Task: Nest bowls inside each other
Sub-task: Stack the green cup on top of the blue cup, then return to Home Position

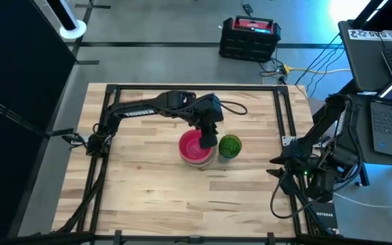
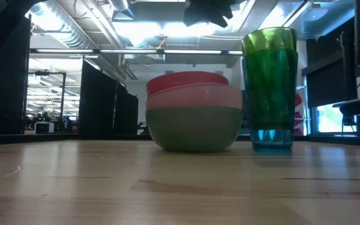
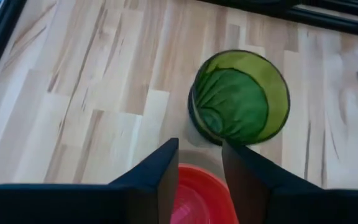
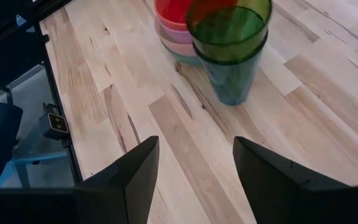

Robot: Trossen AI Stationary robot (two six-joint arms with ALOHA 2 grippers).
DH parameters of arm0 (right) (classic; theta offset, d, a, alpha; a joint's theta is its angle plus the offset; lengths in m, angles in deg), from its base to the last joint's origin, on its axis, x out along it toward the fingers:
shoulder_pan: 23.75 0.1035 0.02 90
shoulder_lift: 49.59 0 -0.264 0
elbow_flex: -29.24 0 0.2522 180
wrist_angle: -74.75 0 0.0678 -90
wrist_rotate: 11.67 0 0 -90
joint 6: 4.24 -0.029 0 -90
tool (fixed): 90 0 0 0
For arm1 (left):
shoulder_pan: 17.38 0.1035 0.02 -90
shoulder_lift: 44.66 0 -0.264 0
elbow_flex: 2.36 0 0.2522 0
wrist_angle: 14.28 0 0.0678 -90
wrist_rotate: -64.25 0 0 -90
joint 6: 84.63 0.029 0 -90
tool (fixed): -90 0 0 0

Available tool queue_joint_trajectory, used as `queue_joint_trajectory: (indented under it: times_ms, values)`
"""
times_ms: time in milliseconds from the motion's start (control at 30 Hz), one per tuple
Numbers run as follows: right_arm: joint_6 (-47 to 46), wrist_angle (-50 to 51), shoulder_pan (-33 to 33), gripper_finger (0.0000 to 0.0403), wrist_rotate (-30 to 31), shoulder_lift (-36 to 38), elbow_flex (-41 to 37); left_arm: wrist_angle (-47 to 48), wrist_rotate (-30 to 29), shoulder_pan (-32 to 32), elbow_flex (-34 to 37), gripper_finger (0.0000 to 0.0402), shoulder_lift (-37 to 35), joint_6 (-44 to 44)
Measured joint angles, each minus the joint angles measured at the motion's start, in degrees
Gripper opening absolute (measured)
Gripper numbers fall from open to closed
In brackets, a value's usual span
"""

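My left jaws (image 1: 208,133) hung over the middle of the worktop (image 1: 148,197), just above the stack of bowls (image 1: 197,148), with both fingers parted and nothing between them. In my left wrist view the red rim of the topmost bowl (image 3: 194,193) showed right under the gap, so I judged the stack lay almost straight below me, a little toward my own side.

The stack itself looked done as far as I could tell: from table height a red bowl sat inside a pink one (image 2: 195,97), and that inside a grey-green one (image 2: 194,128), all upright and level. Just beside it, on the side toward my right arm, stood the green cup (image 1: 230,145), seated in a teal cup (image 2: 272,139) and taller than the bowls. The cups stood close to the bowls; whether they touched I could not tell.

The move I expected next turned on that cup pair. It stood upright, its long axis vertical, mouth open to me, and lay just past my left fingertips. My right jaws (image 4: 194,180) waited well off at the worktop's right edge, also spread and empty. So my left arm was clearly the nearer one to take a rim from above.
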Motion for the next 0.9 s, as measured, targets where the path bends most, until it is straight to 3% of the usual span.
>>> queue_joint_trajectory:
  times_ms: [200,467,900]
  values:
    - [0.1,0.0,0.0,0.0193,0.0,0.0,0.0,3.3,0.0,-0.4,0.0,0.0118,-0.4,-1.1]
    - [3.9,0.2,-0.1,0.019,4.4,0.1,0.0,26.1,-0.1,-9.9,-0.4,0.011,-1.8,-0.1]
    - [29.4,-12.6,-3.9,0.0033,6.8,6.6,0.0,22.8,-1.2,-21.1,5.0,0.0017,-19.1,-5.8]
